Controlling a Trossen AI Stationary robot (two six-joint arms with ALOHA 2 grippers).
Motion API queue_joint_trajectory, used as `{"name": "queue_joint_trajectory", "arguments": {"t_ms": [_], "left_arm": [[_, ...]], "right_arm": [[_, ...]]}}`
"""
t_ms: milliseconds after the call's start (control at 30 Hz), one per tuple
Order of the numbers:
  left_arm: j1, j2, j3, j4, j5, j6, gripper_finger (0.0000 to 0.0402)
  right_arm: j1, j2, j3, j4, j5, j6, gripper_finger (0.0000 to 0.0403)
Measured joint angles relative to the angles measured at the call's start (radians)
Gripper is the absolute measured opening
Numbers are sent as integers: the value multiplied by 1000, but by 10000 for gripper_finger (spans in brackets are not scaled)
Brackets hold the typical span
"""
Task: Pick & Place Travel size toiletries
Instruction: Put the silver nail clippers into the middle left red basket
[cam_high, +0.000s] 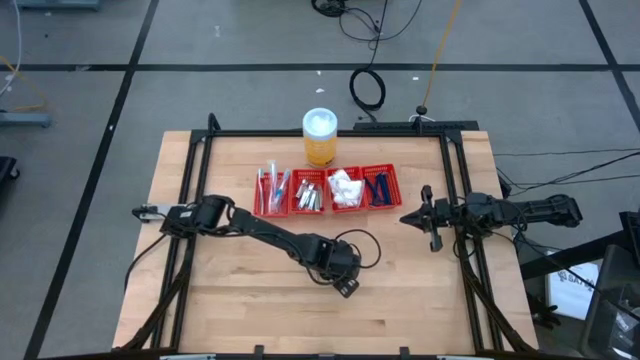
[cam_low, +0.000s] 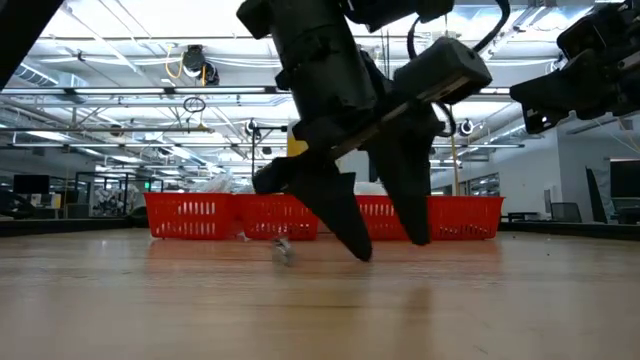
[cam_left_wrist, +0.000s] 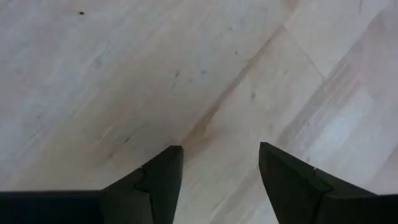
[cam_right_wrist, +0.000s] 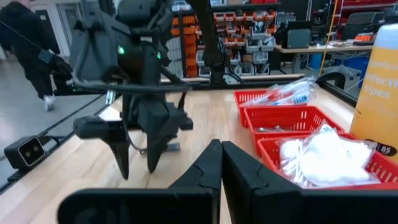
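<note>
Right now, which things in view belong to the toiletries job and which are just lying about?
Job: red tray, wrapped sticks, silvery tubes, white packets, blue razors, loose silvery item on the table, open left gripper.
Not job: orange jar, floor cable, right gripper parked right.

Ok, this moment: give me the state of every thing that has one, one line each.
Left gripper: jaws open, low over bare wood, holding nothing.
Right gripper: jaws shut, empty, waiting by the table's right edge.
Red tray: all four compartments filled.
Orange jar: upright, white lid on.
Small silvery item: lying loose on the table before the tray.
</note>
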Motion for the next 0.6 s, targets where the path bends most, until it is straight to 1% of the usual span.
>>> {"name": "queue_joint_trajectory", "arguments": {"t_ms": [133, 233, 333, 433, 600], "left_arm": [[-1, -14, 0, -45, 34, 39, 202], [0, -27, -1, -53, 46, 7, 196], [-3, -51, 0, -96, 35, -55, 191], [-12, -61, 0, -141, -5, -105, 186], [-34, -74, 0, -245, -14, -90, 172]], "right_arm": [[0, 5, 0, 0, 0, 0, 0], [0, 9, 0, 0, 0, -1, 0], [0, 12, 0, 0, 0, -1, 0], [0, 12, 0, 0, 1, -1, 0], [0, 13, 0, -1, 0, -3, 0]]}}
